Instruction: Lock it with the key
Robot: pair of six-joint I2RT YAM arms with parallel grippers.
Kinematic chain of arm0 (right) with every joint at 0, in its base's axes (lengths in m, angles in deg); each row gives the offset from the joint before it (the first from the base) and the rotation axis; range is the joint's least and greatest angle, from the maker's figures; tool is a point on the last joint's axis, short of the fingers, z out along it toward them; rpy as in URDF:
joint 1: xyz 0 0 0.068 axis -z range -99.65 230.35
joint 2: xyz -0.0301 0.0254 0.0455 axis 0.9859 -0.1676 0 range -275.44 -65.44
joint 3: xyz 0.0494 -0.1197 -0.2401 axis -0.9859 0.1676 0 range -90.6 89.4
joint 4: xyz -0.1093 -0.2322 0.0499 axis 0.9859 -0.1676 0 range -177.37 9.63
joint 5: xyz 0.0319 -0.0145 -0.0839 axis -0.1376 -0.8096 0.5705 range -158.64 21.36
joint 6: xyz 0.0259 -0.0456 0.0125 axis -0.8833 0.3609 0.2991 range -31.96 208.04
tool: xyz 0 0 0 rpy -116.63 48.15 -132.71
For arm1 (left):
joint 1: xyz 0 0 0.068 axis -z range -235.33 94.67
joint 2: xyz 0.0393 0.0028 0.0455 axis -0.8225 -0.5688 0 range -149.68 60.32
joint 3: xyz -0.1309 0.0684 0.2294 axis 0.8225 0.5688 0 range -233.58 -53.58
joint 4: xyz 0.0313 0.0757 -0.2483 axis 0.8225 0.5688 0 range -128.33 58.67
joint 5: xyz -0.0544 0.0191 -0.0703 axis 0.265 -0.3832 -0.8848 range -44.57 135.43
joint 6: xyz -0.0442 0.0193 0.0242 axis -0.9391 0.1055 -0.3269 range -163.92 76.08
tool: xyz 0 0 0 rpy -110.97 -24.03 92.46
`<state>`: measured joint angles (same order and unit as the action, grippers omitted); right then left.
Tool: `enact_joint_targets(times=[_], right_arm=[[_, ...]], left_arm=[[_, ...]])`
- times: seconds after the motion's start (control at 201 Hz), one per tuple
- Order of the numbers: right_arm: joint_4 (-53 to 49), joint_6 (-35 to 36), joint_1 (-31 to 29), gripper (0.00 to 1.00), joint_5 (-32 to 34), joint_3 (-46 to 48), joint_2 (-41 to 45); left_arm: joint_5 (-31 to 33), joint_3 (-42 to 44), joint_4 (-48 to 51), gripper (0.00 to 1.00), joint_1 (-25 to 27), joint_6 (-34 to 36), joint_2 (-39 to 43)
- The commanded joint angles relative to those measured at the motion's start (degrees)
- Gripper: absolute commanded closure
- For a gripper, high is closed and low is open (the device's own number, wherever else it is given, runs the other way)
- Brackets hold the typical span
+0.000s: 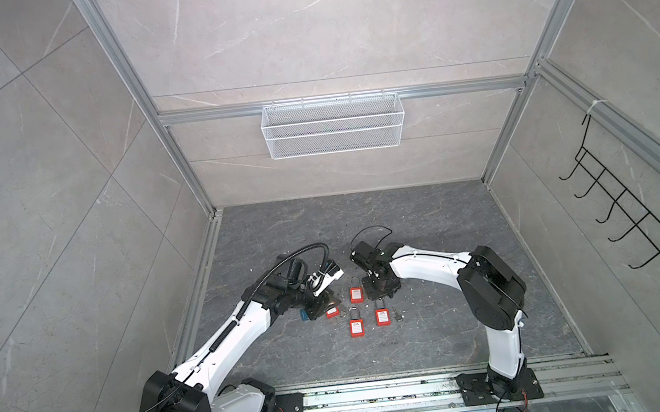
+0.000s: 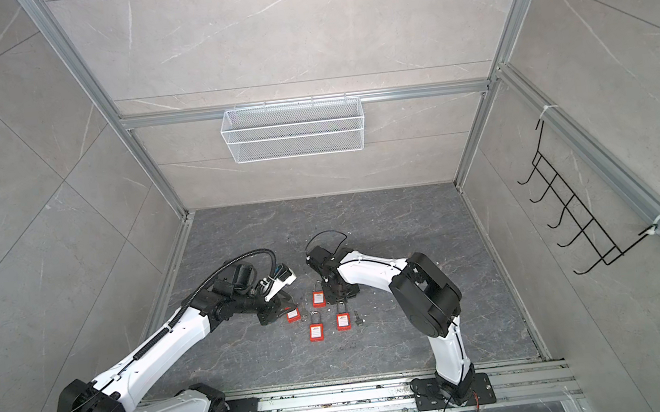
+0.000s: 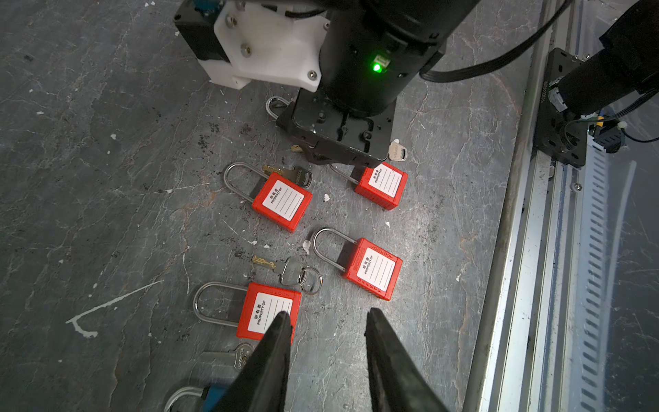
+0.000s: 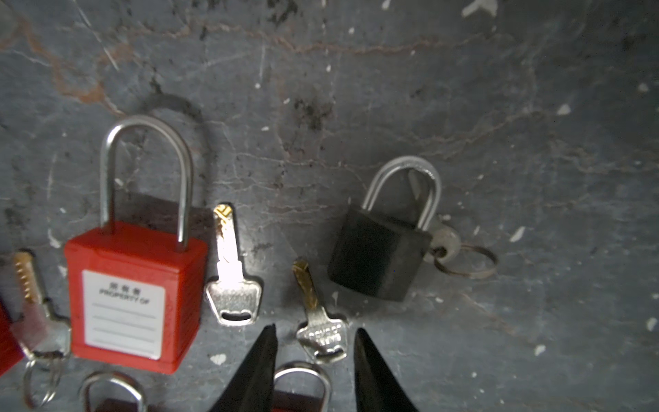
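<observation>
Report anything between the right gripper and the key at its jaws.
Nothing visible. The right gripper hangs with open jaws either side of the key, at its head. The black padlock and a second key lie close beside, not between.

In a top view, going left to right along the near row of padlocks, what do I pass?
partly hidden red padlock → nearest red padlock → right-hand red padlock → loose key
</observation>
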<state>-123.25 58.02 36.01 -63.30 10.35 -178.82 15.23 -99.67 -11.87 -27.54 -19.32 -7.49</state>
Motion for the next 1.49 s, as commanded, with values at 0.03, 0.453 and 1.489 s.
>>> enact_joint_targets(times=[0.03, 0.453, 1.489], right_arm=[[-3.15, -1.22, 0.79, 0.62, 2.27, -1.76, -1.64], [-4.88, 0.40, 2.33, 0.67, -4.87, -3.70, -6.04], [-9.18, -7.29, 0.97, 0.74, -13.97, -4.80, -7.38]], left_arm=[[-1.88, 0.70, -1.91, 0.63, -0.48, -0.29, 2.40], [-2.22, 2.13, -2.45, 0.63, -1.38, 0.33, 3.61], [-4.41, 3.28, -2.20, 0.64, -3.36, 1.99, 5.86]])
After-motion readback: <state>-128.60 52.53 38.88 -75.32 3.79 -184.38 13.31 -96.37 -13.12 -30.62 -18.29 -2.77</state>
